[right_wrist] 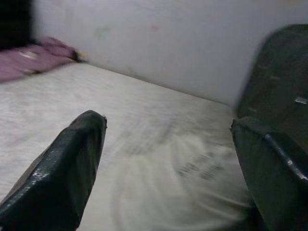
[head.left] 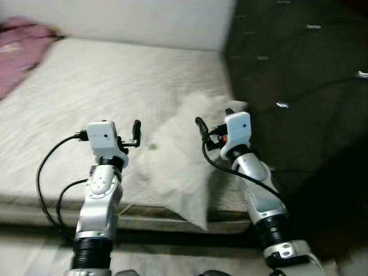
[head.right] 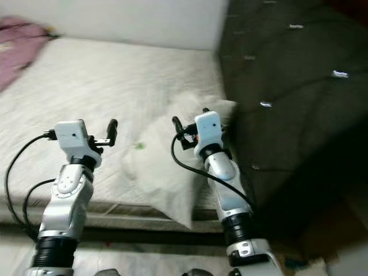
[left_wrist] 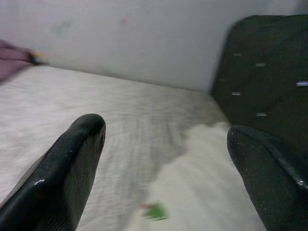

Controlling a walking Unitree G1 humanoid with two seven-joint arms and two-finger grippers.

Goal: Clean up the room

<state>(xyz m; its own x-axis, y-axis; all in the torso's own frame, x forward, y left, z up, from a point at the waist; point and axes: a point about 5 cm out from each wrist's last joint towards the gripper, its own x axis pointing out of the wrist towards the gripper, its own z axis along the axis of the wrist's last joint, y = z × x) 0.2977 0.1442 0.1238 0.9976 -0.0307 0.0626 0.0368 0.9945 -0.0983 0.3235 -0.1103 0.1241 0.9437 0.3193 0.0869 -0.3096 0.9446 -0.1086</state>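
A white pillow [head.left: 178, 158] lies crumpled on the near right corner of the bed's pale mattress [head.left: 86, 86], with a small green speck [head.left: 152, 146] on it. My left gripper [head.left: 133, 135] hovers open just left of the pillow. My right gripper [head.left: 214, 119] hovers open over the pillow's far right part, beside the dark headboard. In the left wrist view the left gripper [left_wrist: 166, 132] has spread fingers with the pillow [left_wrist: 211, 192] and speck [left_wrist: 155, 211] beyond them. In the right wrist view the right gripper [right_wrist: 167, 126] is empty above the pillow [right_wrist: 183, 183].
A pink blanket [head.left: 20, 49] is bunched at the bed's far left corner against the white wall [head.left: 144, 20]. A dark tufted headboard [head.left: 299, 69] rises along the bed's right side. The mattress edge [head.left: 46, 210] runs just in front of me.
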